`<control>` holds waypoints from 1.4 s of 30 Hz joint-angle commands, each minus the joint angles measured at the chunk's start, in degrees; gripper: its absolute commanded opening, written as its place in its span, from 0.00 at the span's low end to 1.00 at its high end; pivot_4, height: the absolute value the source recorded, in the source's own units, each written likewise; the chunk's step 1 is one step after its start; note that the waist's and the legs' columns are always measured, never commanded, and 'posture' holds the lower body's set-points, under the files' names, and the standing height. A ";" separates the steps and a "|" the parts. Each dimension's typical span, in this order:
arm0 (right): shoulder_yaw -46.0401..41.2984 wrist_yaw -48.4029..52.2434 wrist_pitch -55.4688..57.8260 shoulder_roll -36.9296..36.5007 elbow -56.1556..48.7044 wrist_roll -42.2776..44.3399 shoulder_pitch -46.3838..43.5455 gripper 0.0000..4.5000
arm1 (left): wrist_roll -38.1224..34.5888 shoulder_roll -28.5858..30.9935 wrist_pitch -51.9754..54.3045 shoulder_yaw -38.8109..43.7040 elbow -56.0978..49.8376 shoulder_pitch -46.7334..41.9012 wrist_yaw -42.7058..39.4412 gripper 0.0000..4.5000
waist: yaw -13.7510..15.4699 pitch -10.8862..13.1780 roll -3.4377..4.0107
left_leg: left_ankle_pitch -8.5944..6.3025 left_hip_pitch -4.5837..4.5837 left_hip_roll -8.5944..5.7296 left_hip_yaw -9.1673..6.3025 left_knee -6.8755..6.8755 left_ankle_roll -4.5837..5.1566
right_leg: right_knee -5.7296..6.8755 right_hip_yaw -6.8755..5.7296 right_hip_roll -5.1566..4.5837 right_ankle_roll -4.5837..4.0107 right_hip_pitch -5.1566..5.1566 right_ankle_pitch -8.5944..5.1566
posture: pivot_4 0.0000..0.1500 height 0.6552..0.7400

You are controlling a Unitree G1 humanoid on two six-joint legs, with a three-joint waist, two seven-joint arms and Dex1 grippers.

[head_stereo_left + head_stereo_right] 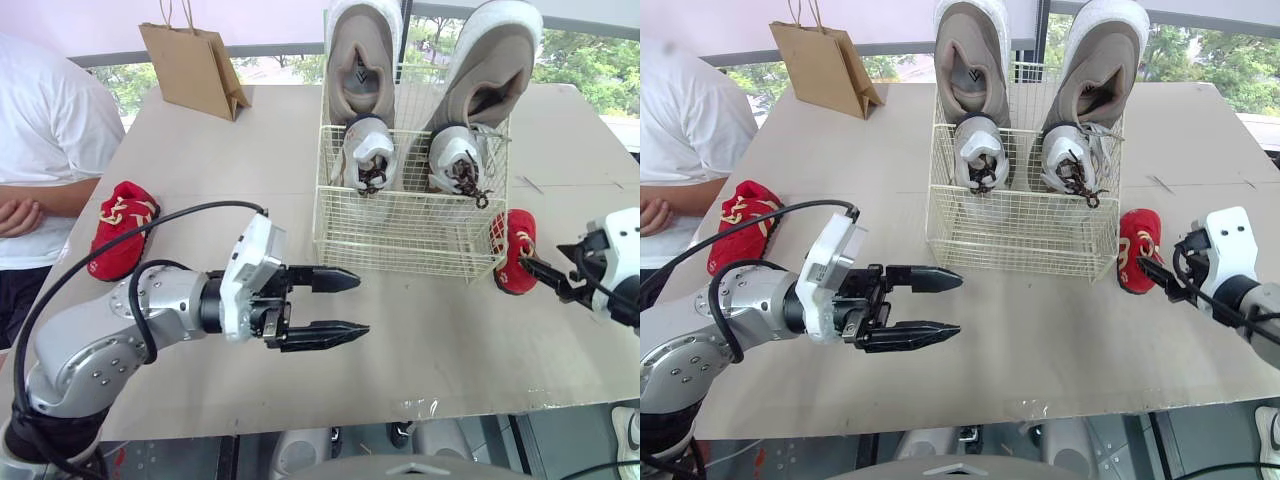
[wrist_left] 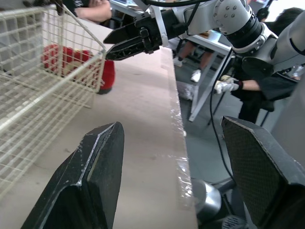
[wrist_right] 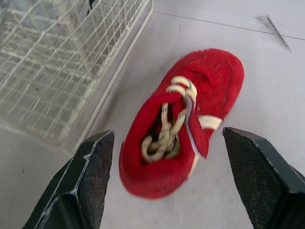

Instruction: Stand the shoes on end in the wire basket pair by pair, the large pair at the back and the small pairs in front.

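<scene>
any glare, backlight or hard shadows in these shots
Left eye view: window backlights the large shoes in the wire basket; left wrist view: a glint along the table edge; right wrist view: red shoe evenly lit, no hard shadow.

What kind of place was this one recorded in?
Probably an indoor lab or workroom: a plain table beside windows with trees outside, a person at its left side, and another desk with seated people past the table's edge in the left wrist view.
</scene>
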 commanded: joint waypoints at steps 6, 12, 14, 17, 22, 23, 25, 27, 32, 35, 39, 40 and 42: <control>-0.58 2.47 8.37 -3.46 3.31 1.92 -6.81 0.77 | -1.01 -2.39 0.57 -2.15 -4.23 -0.35 6.11 0.78 | -0.03 0.02 0.02 | 0.01 -0.02 0.03 0.00 -0.02 0.01 | 0.02 0.02 0.08 -0.01 -0.05 0.00 | 1.00 1.00; -1.20 -1.07 13.02 1.45 2.10 4.96 -9.07 0.77 | -3.19 -3.53 1.17 -2.76 -4.73 -1.12 9.93 0.78 | -0.08 0.01 0.01 | 0.00 -0.01 0.04 0.03 -0.02 0.02 | 0.03 0.07 0.09 0.00 -0.04 0.01 | 1.00 1.00; -1.38 -3.67 14.71 4.29 0.19 6.15 -8.42 0.77 | -3.48 -3.25 1.32 -2.56 -4.84 -1.18 10.36 0.78 | -0.03 0.01 0.01 | 0.01 -0.01 0.04 0.02 -0.01 0.02 | 0.03 0.07 0.09 0.00 -0.04 0.01 | 1.00 1.00; 1.21 -7.69 15.43 6.78 -1.54 2.20 -6.95 0.77 | -3.76 -2.93 1.41 -2.38 -4.99 -0.99 10.43 0.78 | -0.03 0.02 0.03 | 0.01 -0.02 0.04 0.03 -0.02 0.01 | 0.03 0.07 0.10 0.00 -0.06 0.01 | 1.00 1.00; 7.05 -10.91 13.04 8.63 -0.69 -7.08 -5.38 0.77 | -3.73 -2.62 1.48 -2.47 -4.92 -1.10 10.07 0.78 | -0.13 -0.08 -0.11 | 0.00 0.03 0.03 0.09 -0.01 -0.01 | 0.03 0.09 0.07 0.00 -0.03 0.01 | 1.00 1.00; 7.18 -11.11 12.66 9.57 -0.28 -7.91 -5.49 0.77 | -3.73 -2.63 1.51 -2.55 -4.87 -1.20 10.07 0.78 | -0.15 -0.11 -0.16 | 0.00 0.03 0.03 0.11 -0.01 -0.02 | 0.03 0.09 0.06 0.00 -0.03 0.01 | 1.00 1.00; 8.62 -10.17 11.89 9.47 -0.24 -9.98 -5.23 0.61 | -3.75 -2.61 1.57 -2.70 -4.69 -1.41 9.93 0.79 | -0.39 -0.14 -0.21 | -0.03 0.05 0.03 0.12 -0.01 -0.08 | 0.03 0.09 0.05 0.00 -0.03 0.01 | 1.00 1.00; 9.91 -8.91 10.65 8.88 -0.77 -12.01 -4.66 0.40 | -3.72 -2.77 1.57 -2.89 -4.56 -1.69 10.00 0.79 | -0.64 -0.15 -0.22 | -0.11 0.06 0.03 0.13 -0.01 -0.23 | 0.03 0.10 0.05 0.00 -0.02 0.01 | 1.00 1.00; 12.83 -4.36 5.59 3.52 -3.22 -17.82 -1.48 0.01 | -3.52 -3.26 1.39 -3.13 -3.95 -2.14 9.77 0.79 | -0.07 -0.14 -0.21 | 0.11 0.00 0.00 0.06 -0.02 -0.28 | 0.01 0.06 0.04 0.01 -0.03 0.00 | 1.00 1.00; 10.65 2.23 0.95 -3.60 -6.51 -21.07 4.29 0.01 | -3.51 -3.87 1.19 -3.40 -3.43 -2.68 9.51 0.79 | 0.61 -0.08 -0.12 | 0.12 -0.11 -0.16 -0.02 -0.02 -0.22 | -0.03 0.04 -0.06 0.02 -0.05 -0.01 | 1.00 1.00; -1.81 20.90 -9.07 -13.60 -10.60 -27.76 19.98 0.01 | -6.43 -5.53 1.85 -3.51 -1.29 -4.63 10.10 0.79 | 0.34 -0.04 0.02 | 0.09 -0.16 -0.24 0.01 -0.01 -0.16 | -0.04 0.10 -0.12 0.05 -0.10 -0.02 | 1.00 1.00; -6.50 27.42 -13.00 -14.51 -11.18 -29.97 24.54 0.01 | -7.40 -5.93 2.16 -3.56 -0.59 -5.44 10.29 0.79 | 0.17 -0.04 0.02 | 0.09 -0.16 -0.23 -0.01 -0.02 -0.16 | -0.04 0.10 -0.10 0.07 -0.10 -0.04 | 1.00 1.00; -17.89 43.51 -18.60 -14.17 -12.80 -31.05 32.81 0.01 | -10.25 -6.82 3.22 -3.85 1.29 -7.56 10.88 0.79 | 0.14 -0.03 0.06 | 0.07 -0.13 -0.11 -0.04 -0.01 -0.11 | -0.02 0.07 0.02 0.13 -0.09 -0.07 | 1.00 1.00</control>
